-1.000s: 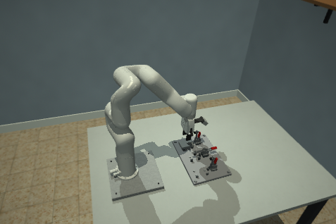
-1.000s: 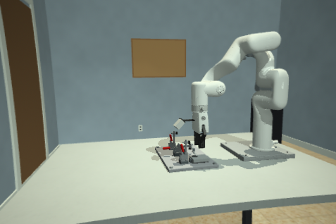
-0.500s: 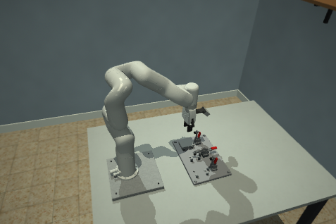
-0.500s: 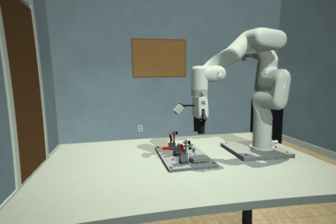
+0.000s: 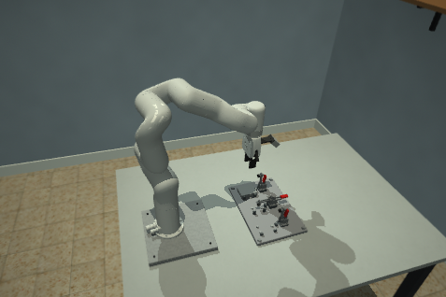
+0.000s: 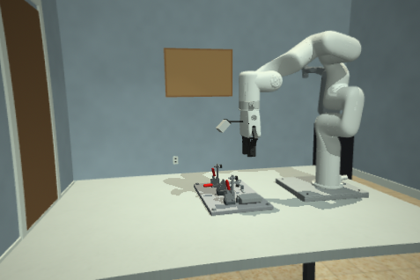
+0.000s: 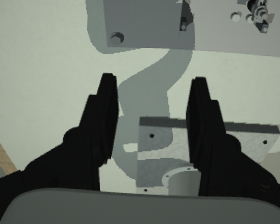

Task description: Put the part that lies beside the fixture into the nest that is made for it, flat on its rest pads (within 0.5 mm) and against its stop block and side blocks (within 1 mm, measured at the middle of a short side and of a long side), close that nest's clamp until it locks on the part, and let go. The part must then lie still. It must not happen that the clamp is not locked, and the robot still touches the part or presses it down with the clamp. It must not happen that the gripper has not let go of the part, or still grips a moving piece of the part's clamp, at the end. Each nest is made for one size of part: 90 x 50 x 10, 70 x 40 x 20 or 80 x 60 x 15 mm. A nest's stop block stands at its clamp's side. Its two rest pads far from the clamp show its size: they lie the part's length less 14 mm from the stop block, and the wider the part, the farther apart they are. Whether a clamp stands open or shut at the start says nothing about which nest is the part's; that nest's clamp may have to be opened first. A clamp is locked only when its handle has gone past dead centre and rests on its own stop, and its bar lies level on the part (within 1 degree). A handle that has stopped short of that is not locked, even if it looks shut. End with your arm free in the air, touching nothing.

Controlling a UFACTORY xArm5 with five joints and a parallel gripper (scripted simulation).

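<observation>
Above the fixture's near-base end, the gripper (image 5: 251, 162) is seen from the top view hanging well clear of the fixture plate (image 5: 297, 224); the grey part (image 5: 246, 190) lies in the end nest, below and slightly toward the base.

From the exterior view, the part (image 6: 251, 198) appears flat, a low grey slab.

At the wrist, fingers are half-parted, nothing between them.
</observation>
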